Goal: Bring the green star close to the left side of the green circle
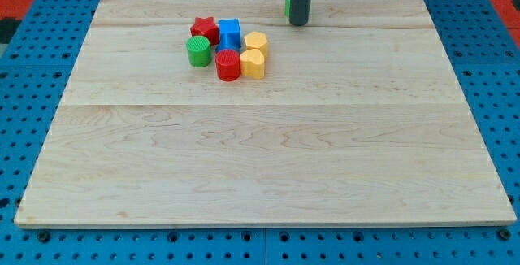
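My tip (299,23) stood bare, gripping nothing, touching the mostly hidden green star (288,6). It looked light, rigid, likely to pivot; I judged pushing its right flank toward the green circle (198,52) best.

A robotics lab bench: a pale wooden board (268,135) lies on a blue perforated mounting table (496,70) beneath my tip (299,23).
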`<state>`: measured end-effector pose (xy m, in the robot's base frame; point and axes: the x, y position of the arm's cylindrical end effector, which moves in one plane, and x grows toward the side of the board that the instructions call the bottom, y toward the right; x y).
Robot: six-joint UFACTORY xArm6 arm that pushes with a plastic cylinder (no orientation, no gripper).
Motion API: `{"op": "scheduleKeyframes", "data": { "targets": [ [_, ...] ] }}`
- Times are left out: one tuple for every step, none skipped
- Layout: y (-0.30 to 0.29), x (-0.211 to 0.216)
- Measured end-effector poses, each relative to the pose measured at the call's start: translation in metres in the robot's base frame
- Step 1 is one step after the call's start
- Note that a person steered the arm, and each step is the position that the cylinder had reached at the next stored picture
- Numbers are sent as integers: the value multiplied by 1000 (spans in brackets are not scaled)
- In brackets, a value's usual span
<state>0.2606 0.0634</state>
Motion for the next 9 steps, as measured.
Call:
{"op": "scheduleKeyframes", "data": {
  "targets": [
    [30,-6],
    [79,-24],
    [53,-37],
    [-34,-40],
    [-136,-49],
    [-193,-44],
    [-193,-25],
    [-216,-17],
    [-242,-38]
  ]
}}
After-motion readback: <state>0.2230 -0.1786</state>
